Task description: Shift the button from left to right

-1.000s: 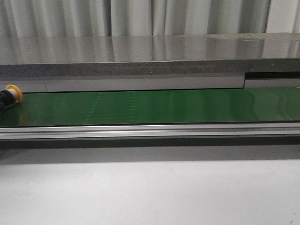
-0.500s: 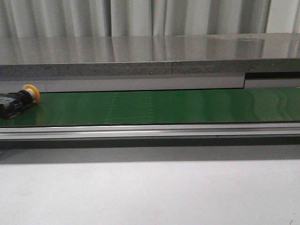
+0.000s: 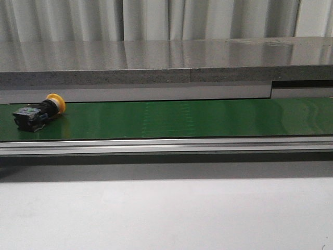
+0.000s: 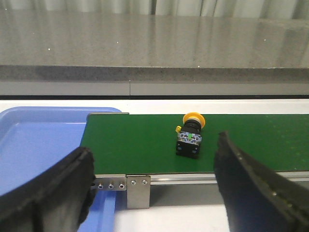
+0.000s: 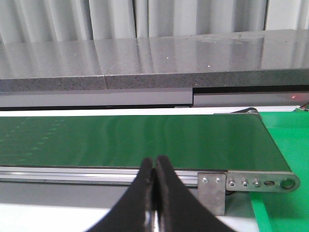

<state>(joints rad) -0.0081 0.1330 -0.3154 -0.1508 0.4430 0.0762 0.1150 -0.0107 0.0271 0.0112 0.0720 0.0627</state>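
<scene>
- the button [image 3: 39, 113] lies on its side near the left end of the green belt [image 3: 208, 119].
- left gripper [image 4: 154, 188] gapes wide, empty; right gripper [image 5: 154, 193] pinched closed, empty.
- we should straddle the black body squarely before closing.

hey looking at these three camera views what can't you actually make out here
- Markings on the button: too small, front and left wrist views.
- Blue bin: cut off by the frame edge and left gripper fingers.
- Conveyor belt: both ends lie outside the front view.
- Red glow under the far ledge, right wrist view: too small to identify.
</scene>
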